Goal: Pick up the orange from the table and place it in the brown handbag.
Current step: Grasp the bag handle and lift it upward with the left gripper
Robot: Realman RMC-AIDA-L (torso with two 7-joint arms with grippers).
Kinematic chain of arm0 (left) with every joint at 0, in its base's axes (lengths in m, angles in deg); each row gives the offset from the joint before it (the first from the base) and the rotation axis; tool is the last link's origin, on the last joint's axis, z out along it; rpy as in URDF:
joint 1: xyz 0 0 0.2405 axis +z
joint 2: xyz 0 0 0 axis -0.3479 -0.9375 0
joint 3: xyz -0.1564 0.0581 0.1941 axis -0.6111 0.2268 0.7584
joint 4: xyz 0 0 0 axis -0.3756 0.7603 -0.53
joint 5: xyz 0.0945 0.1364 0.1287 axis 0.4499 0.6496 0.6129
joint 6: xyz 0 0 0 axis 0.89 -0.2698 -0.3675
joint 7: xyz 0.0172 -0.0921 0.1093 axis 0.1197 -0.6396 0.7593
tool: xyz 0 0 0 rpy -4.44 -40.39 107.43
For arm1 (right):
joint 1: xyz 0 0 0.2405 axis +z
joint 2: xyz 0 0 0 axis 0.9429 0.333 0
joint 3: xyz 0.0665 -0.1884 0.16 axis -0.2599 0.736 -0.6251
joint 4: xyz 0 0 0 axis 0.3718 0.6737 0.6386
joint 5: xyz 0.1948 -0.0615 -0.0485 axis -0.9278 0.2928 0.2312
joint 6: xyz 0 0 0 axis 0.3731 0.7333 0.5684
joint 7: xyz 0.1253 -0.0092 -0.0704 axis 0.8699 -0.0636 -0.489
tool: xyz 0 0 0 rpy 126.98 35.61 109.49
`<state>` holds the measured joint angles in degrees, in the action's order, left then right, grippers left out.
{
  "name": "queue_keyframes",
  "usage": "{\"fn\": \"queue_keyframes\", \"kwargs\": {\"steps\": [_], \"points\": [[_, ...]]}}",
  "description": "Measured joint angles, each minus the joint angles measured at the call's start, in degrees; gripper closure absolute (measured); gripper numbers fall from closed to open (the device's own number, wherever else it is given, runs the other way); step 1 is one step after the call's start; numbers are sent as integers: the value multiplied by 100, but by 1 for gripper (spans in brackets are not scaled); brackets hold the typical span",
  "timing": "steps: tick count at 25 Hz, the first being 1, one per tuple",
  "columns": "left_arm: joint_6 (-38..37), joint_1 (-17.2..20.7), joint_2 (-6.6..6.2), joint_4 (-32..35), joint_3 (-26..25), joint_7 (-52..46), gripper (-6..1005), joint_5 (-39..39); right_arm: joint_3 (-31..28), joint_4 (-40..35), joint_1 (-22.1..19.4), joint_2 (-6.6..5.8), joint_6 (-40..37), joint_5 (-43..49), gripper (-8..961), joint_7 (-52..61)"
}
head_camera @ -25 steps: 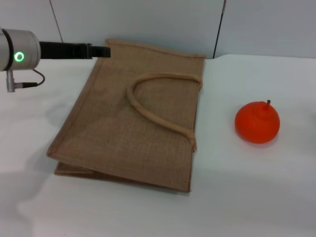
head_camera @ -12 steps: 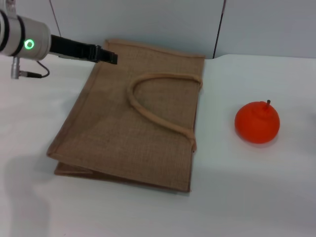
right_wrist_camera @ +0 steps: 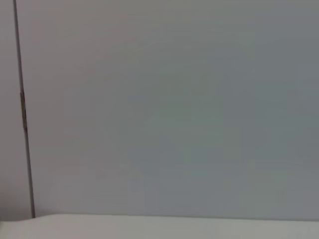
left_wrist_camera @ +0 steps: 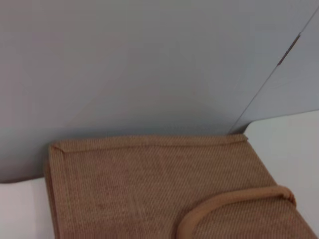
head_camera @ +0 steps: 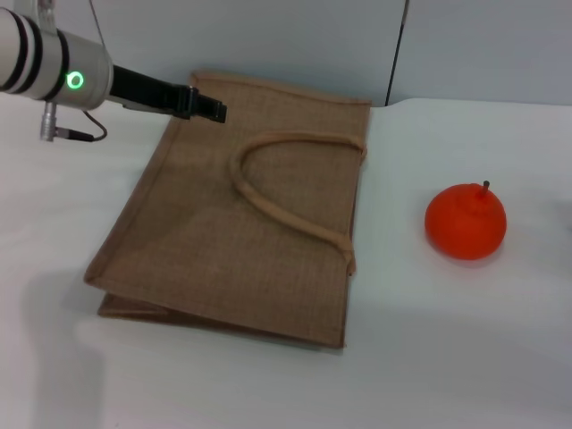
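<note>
Round, bright orange-red orange (head_camera: 466, 222) with short dark stem, resting on plain white worktop (head_camera: 447, 357), well right of large tan-brown woven jute handbag (head_camera: 241, 223) lying flat, mouth closed. Left pincer (head_camera: 207, 108) over bag's far left corner, holding nothing; gap between its tips impossible to tell. Right pincer out of sight. Likely trouble: flattened bag leaving no opening for fruit; round fruit rolling if nudged. Looped handle (head_camera: 286, 192) lying across bag's upper face.
</note>
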<state>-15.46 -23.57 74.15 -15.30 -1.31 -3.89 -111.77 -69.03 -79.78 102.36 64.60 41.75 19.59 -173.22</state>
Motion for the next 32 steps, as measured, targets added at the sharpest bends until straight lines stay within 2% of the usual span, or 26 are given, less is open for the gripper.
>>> {"fn": "queue_keyframes", "kwargs": {"steps": [13, 21, 32], "points": [[-133, -326, 5, -610, 33, 2, 395, 496, 51, -30, 12, 2, 104, 0, 155, 0], [-677, -550, 70, -1047, 61, 49, 396, 918, 54, -28, 26, 1, 165, 0, 155, 0], [-1349, -683, 102, -1394, 59, 450, 396, 957, 54, -30, 70, 1, 165, 0, 156, 0]]}}
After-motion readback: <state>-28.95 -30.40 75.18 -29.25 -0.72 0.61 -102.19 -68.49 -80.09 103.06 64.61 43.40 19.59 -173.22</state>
